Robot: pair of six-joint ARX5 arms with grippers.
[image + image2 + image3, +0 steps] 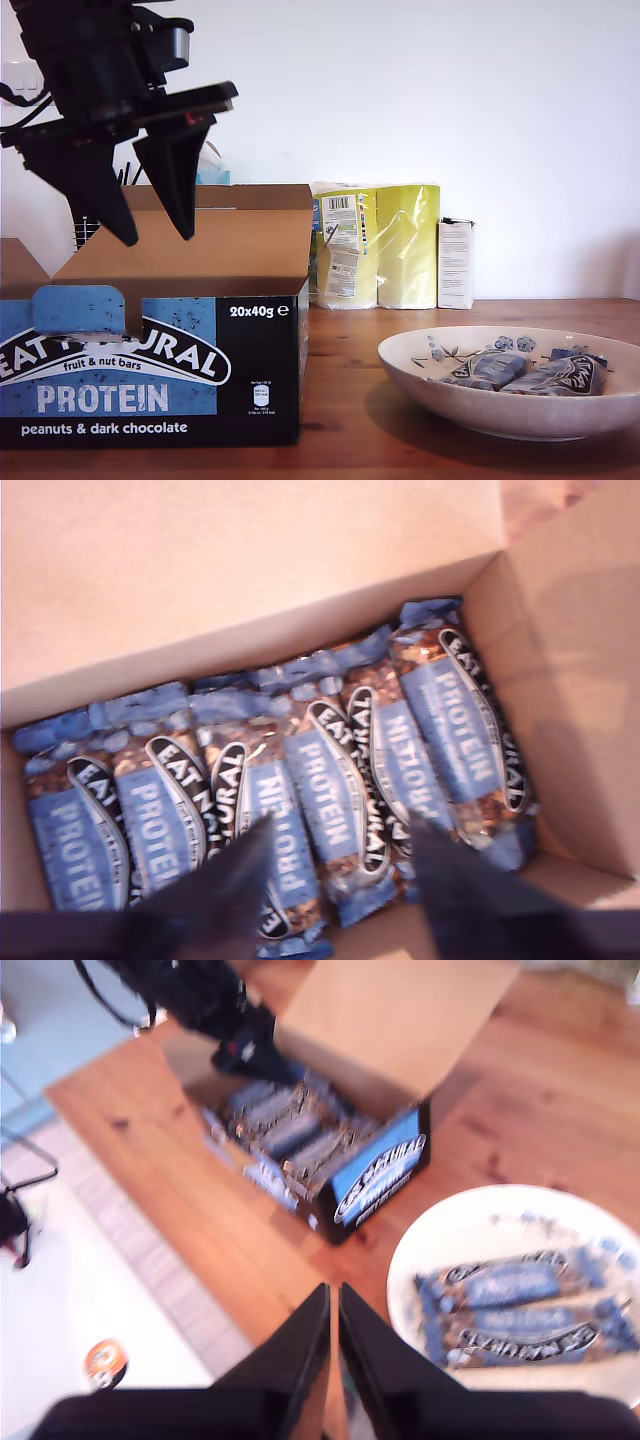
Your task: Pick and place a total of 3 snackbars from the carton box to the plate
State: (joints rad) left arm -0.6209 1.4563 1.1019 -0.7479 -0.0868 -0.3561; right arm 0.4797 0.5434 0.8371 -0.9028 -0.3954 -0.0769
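— While my first tool is hanging spread open over the carton box, which way are the snackbars lying?

— Straight below, packed side by side, long sides facing its jaws.

— And the other arm?

— My second tool is sitting pinched shut and empty, well apart, above the tabletop beside the plate, where two bars are lying already.

My first gripper: matte black body with two long, tapered, wedge-shaped fingers; small red mark on its housing; dark cable at the rear. My second gripper: black, slim pointed fingers.
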